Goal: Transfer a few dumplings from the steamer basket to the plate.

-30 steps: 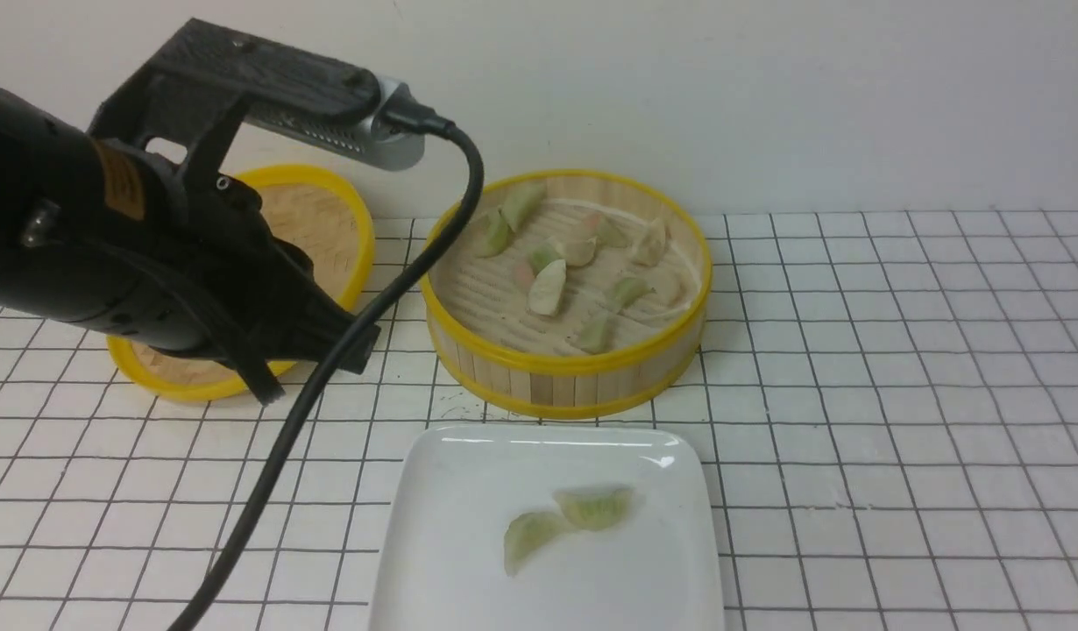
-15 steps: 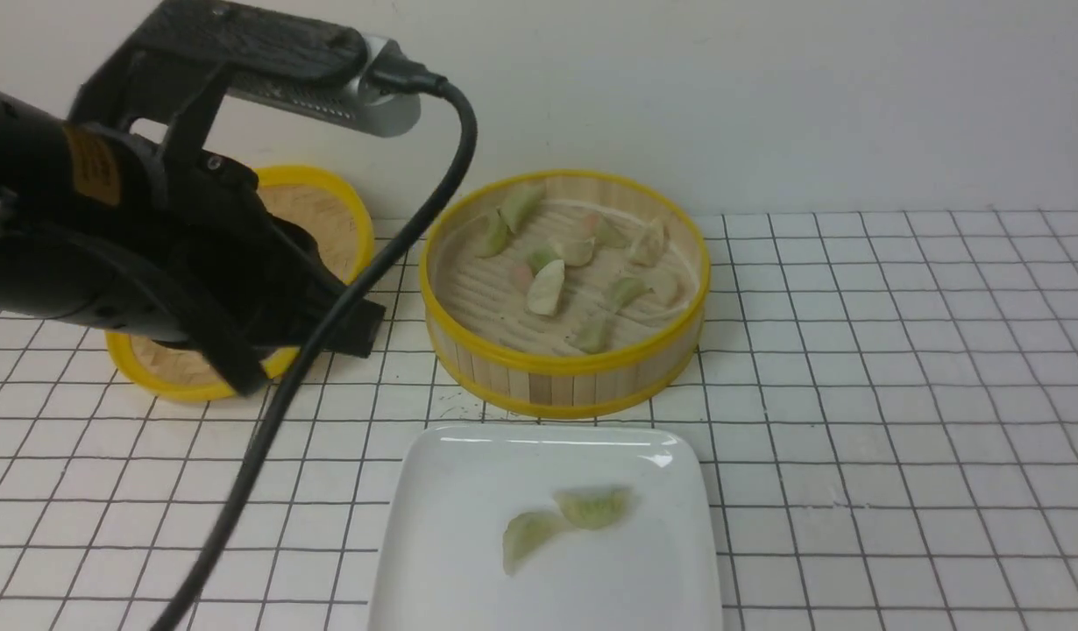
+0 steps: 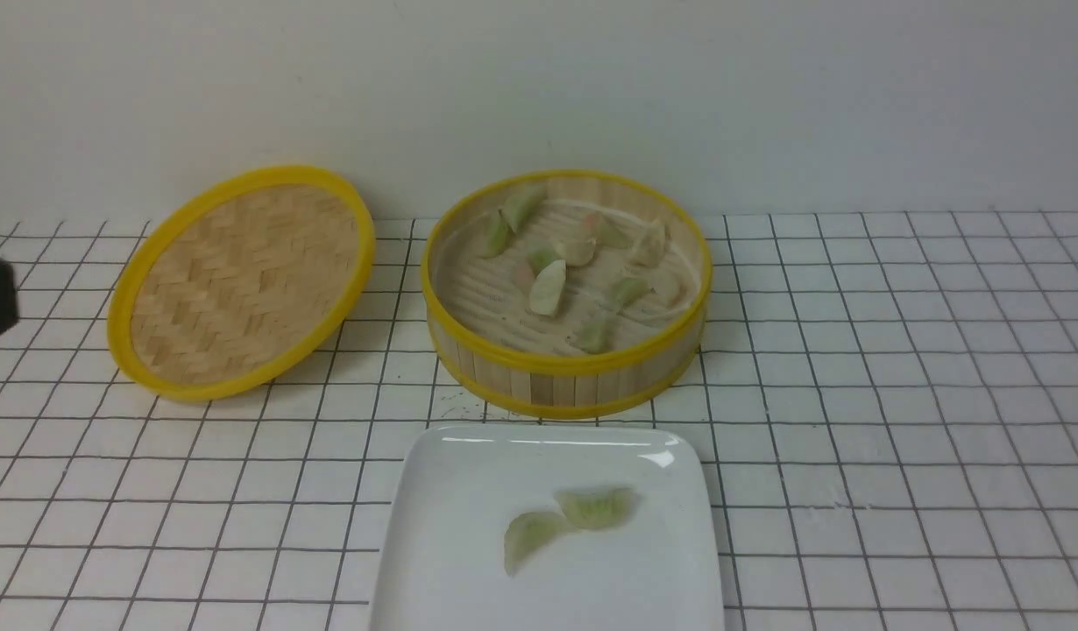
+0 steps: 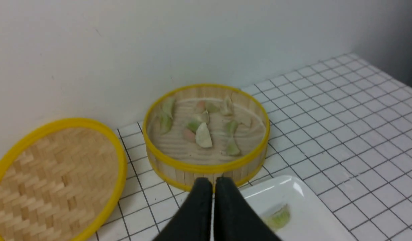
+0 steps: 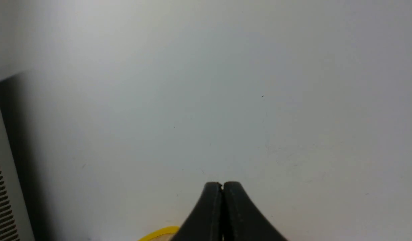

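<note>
Presently 2 dumplings [image 3: 596, 506] lie on the plate [image 3: 451, 526]; left claw [image 4: 213, 182] and right claw [image 5: 222, 184] sit pressed together, empty, clear of the steamer basket [image 3: 565, 361].

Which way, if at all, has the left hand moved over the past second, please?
Yes: the left hand, shut, has withdrawn leftward. In the front view it covered the woven lid before; now the lid is fully exposed.
</note>
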Action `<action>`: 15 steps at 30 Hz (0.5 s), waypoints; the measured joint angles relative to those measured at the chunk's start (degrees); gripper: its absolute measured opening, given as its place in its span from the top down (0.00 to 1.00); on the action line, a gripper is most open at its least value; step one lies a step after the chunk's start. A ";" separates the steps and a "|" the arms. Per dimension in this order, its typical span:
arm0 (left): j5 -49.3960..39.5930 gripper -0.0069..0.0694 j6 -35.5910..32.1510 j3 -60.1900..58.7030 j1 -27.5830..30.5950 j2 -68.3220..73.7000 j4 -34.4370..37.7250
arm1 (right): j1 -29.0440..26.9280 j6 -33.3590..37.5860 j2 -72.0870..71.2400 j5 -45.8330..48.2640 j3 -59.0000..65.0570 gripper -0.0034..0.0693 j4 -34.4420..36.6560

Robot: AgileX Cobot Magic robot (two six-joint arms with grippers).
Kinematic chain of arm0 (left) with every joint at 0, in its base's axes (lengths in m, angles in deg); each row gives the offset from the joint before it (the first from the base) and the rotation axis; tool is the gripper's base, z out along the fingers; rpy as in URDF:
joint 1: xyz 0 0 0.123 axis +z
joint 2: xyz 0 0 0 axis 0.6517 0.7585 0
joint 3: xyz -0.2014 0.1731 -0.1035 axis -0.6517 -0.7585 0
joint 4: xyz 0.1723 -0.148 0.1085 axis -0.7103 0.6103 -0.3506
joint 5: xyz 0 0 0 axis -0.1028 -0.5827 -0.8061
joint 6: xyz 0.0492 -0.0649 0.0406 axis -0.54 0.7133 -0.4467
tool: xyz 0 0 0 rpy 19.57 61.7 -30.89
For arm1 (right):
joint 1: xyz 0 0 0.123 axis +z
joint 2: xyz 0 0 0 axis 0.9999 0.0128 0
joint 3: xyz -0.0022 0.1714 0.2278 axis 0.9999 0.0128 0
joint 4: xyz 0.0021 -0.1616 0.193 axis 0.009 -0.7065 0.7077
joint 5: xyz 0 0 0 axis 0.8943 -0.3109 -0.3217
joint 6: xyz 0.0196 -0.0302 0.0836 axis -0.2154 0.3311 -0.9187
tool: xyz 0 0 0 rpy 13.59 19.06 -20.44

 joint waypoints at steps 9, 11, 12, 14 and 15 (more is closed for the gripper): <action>-3.70 0.92 -0.46 -2.84 0.00 -9.08 -0.34 | 0.00 0.00 0.00 0.00 0.00 0.97 0.00; -4.21 0.92 -0.80 -2.84 0.00 -9.46 -0.91 | 0.00 0.00 0.00 0.00 0.00 0.97 0.00; -4.25 0.92 -1.05 -2.84 0.00 -9.52 -1.44 | 0.00 0.00 0.00 0.00 0.00 0.97 0.00; -4.25 0.92 -1.11 -2.90 0.00 -9.52 -2.19 | 0.00 0.00 0.00 0.00 0.00 0.97 0.00; -3.87 0.92 -1.11 -3.19 0.00 -9.52 -2.65 | 0.00 0.00 0.00 0.00 0.00 0.97 0.00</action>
